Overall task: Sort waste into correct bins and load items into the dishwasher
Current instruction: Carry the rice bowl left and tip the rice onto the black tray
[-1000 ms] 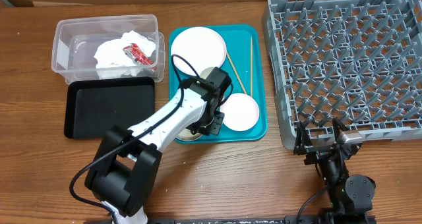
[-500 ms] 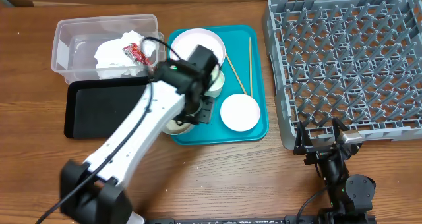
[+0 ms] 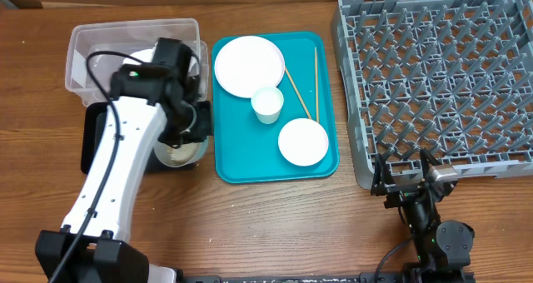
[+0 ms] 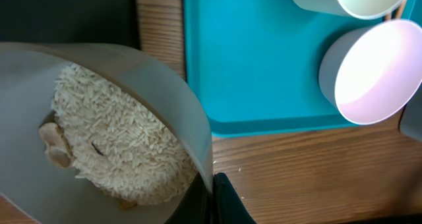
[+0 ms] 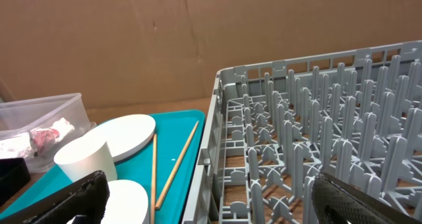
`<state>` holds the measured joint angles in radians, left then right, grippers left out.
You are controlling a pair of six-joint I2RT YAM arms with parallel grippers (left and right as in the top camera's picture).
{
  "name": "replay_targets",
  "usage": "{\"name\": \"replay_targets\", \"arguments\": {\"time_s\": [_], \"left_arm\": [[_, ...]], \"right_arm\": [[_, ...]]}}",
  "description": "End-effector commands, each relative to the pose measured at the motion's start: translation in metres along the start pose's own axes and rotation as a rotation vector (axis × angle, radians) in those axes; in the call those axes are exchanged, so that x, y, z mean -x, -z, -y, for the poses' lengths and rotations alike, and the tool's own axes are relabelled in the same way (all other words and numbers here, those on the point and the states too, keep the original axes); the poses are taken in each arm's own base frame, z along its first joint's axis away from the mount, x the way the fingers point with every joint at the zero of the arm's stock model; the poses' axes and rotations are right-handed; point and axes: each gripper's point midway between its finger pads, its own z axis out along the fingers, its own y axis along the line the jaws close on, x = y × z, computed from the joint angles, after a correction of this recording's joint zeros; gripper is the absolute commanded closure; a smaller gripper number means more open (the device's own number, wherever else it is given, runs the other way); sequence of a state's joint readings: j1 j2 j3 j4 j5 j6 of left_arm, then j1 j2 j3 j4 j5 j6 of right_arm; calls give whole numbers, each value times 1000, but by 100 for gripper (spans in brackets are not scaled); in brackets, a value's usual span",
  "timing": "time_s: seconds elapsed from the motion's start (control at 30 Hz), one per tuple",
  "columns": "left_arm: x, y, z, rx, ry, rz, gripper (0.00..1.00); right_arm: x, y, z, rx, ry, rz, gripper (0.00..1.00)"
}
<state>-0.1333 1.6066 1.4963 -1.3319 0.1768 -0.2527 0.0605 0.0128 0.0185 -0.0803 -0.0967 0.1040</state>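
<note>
Left hand (image 3: 188,126) grips rice bowl (image 3: 176,151) at rim, seemingly above right edge of black tray (image 3: 92,141), which extends frame-left.

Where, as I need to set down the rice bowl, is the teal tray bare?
The teal tray is bare in its lower-left part in the overhead view, bordered by the plate above and the cup and empty bowl to the right. Its right side is crowded by chopsticks. The left pincer holds the rice bowl.
</note>
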Motion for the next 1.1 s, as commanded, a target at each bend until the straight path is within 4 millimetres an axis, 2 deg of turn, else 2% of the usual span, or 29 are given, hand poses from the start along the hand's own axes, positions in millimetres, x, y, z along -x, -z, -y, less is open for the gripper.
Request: {"name": "replay_targets", "arguments": {"time_s": [0.0, 0.2, 0.33, 0.63, 0.73, 0.93, 1.07], "left_arm": [[1, 3, -14, -73, 1, 3, 96], [5, -11, -42, -215, 63, 13, 96], [15, -18, -55, -397, 94, 87, 96], [52, 0, -81, -660, 159, 311, 95], [57, 2, -87, -709, 180, 333, 96], [64, 9, -87, -920, 194, 361, 96], [69, 5, -95, -1030, 247, 363, 96]], "right_arm": [[-2, 0, 0, 1, -1, 4, 0], [-2, 0, 0, 1, -1, 4, 0], [-2, 0, 0, 1, -1, 4, 0], [-2, 0, 0, 1, -1, 4, 0], [-2, 0, 0, 1, -1, 4, 0], [-2, 0, 0, 1, -1, 4, 0], [-2, 0, 0, 1, -1, 4, 0]]}}
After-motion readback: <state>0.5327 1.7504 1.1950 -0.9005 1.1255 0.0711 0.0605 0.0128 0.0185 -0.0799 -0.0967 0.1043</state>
